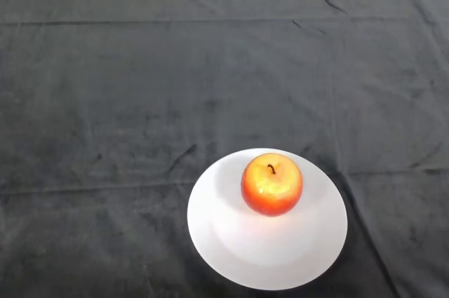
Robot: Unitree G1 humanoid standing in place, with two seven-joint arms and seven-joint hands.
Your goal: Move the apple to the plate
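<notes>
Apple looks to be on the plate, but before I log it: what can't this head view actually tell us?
- Underside of the apple and its contact with the plate: hidden by the apple's own body, head view.
- Robot's arm and hand: outside the frame.
- Table beneath the dark cloth: covered by it.
- Cloth's near and side reaches: cut off by the picture's edges.

No part of the robot's body lies within the head view, so no pose or state can be reported.
</notes>
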